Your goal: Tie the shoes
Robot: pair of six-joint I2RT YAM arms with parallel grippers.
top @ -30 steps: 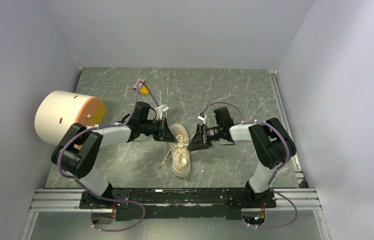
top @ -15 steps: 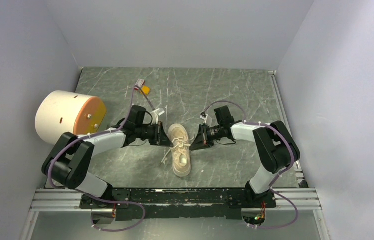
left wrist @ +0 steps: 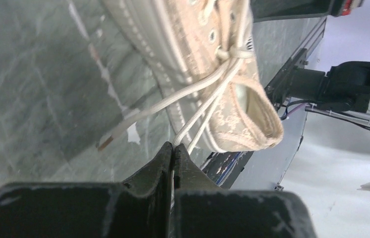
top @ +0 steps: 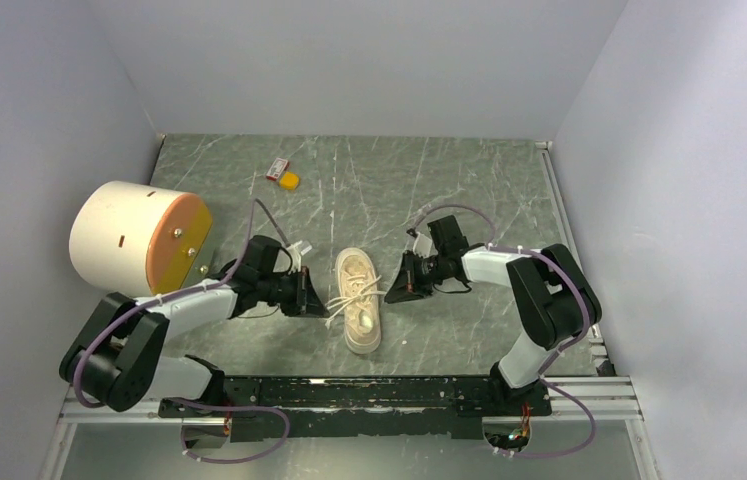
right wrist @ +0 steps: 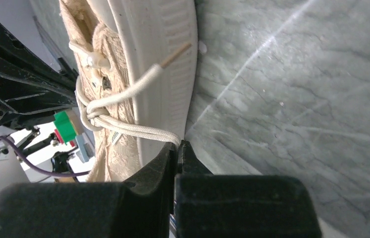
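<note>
Left tool [left wrist: 174, 147], right tool [right wrist: 178, 145]: both clamped shut on thin white laces [right wrist: 138, 130].
Pull: outward, evenly; don't drag small cream canvas sneaker [top: 361, 315].

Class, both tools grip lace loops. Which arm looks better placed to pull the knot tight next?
Probably left: the left tool is shut on lace running straight to the knot. The right tool sits against the sneaker sole, its lace bending.

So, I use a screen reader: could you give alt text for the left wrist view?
The left gripper, jaws shut, pinches a doubled white lace running to a knot on the cream sneaker, which rests on a grey marbled table.
</note>
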